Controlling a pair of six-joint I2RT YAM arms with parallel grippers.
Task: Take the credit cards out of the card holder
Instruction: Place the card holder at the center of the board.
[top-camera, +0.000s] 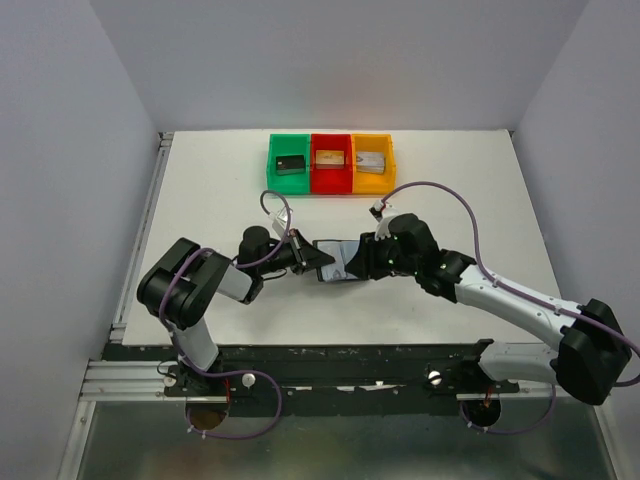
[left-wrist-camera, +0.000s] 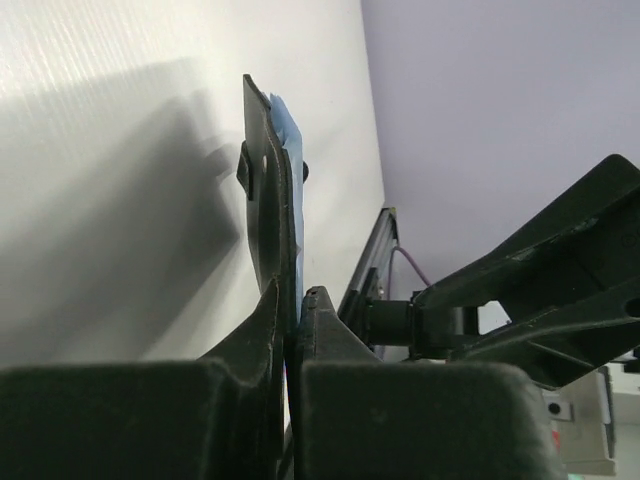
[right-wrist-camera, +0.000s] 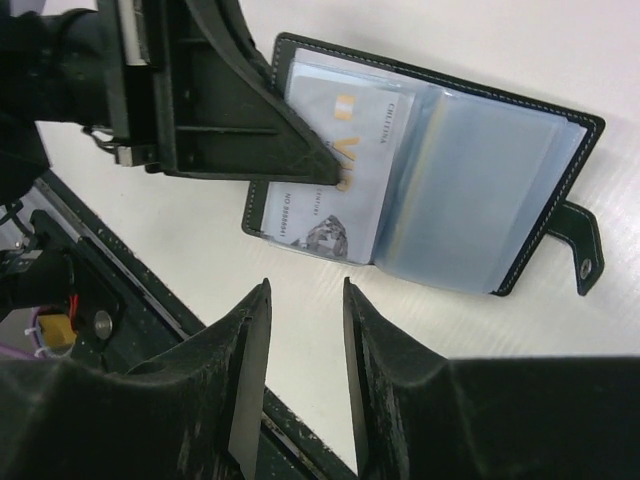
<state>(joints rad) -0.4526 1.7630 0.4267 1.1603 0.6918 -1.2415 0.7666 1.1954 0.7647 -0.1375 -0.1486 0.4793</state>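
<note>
Above the white table (top-camera: 200, 200) hangs the open wallet (right-wrist-camera: 480, 190) mid-scene, its left edge pinched in the left gripper (left-wrist-camera: 297, 300), while the right gripper (right-wrist-camera: 305, 290), jaws apart and empty, hovers just right of the pale card (right-wrist-camera: 330, 170), whose long axis parallels the spine.

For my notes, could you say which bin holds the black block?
The green bin, leftmost; the red bin and yellow bin hold paler ones.

A: Where is the card holder (top-camera: 338, 260)?
B: Open above the table (top-camera: 450, 200), mid-width. The left gripper (top-camera: 322, 258) is on its left edge, the right gripper (right-wrist-camera: 305, 290) just right of it.
A: Any card?
B: One credit card (right-wrist-camera: 330, 170), in the sleeve of the half nearest the left gripper. Three bins (top-camera: 330, 165) stand in a row behind, at the far edge.
</note>
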